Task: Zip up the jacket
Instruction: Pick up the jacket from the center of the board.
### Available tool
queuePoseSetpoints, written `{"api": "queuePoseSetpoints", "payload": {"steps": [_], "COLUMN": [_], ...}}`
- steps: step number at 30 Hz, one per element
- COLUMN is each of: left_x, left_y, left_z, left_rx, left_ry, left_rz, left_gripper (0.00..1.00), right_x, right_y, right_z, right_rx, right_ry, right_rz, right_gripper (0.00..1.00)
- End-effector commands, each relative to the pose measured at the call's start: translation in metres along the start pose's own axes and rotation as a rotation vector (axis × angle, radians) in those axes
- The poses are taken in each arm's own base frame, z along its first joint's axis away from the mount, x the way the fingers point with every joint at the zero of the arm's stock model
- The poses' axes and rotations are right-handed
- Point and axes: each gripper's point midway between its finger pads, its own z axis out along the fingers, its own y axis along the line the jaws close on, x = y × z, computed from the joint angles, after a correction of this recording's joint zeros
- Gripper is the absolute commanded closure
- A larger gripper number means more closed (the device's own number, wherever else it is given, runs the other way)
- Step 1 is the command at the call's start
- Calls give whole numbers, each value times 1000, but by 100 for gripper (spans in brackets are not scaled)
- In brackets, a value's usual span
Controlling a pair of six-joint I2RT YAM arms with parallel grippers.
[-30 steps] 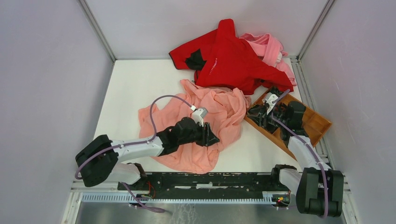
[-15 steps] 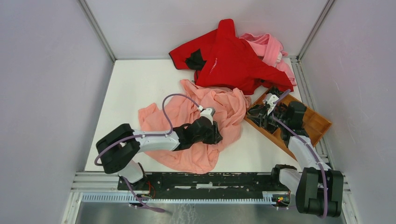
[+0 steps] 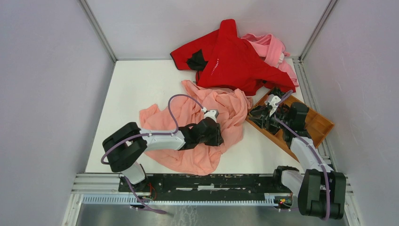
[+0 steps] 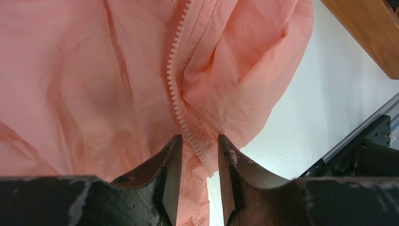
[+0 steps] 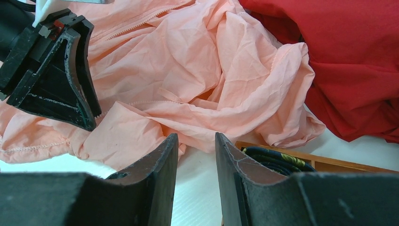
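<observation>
The left end effector is low over the near right part of the jacket, which lies crumpled in the middle of the worktop, slightly left of centre. Its fingers stand apart and straddle the near end of the zipper; a gap shows on both sides of the teeth, so nothing is pinched yet. From there the zipper's long axis runs almost straight away from the fingertips, along the way the end effector points, bending a little to the right further out. Only one row of teeth is plain, and no slider can be made out. The left arm is clearly the nearer one and is probably about to close on this zipper end.

The right end effector hangs to the right of the jacket with its fingers apart and nothing between them, facing the jacket's right edge. It is over the wooden tray at the worktop's right side; a dark coiled strap with yellow marks lies in the tray, the rest being hidden.

Farthest off, the red garment lies across the far edge of the jacket, with a paler pink garment behind it
</observation>
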Motion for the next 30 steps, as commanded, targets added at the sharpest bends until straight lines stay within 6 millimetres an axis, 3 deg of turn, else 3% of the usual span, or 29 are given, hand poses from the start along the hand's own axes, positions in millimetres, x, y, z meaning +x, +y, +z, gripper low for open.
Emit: {"api": "queuePoseSetpoints", "payload": {"steps": [1, 8, 15, 18, 25, 30], "left_x": [-11, -4, -2, -3, -16, -1], "left_y": [-11, -19, -20, -26, -60, -62], "left_z": [-3, 5, 7, 4, -32, -62], "left_rx": [15, 66, 76, 105, 260, 283], "left_ry": [-25, 6, 16, 14, 22, 137], "left_rz": [29, 17, 24, 42, 103, 144], "left_gripper": [58, 60, 81, 97, 98, 98], "right_x": [-19, -21, -24, -26, -27, -26], "right_y": [-2, -1, 1, 2, 9, 13], "right_z": [-1, -2, -2, -3, -2, -1], "right_rx": [-12, -14, -23, -28, -67, -96], "right_ry": [-38, -43, -51, -55, -66, -71], "right_rz": [-48, -54, -58, -62, -51, -33], "right_gripper": [60, 60, 60, 60, 60, 60]}}
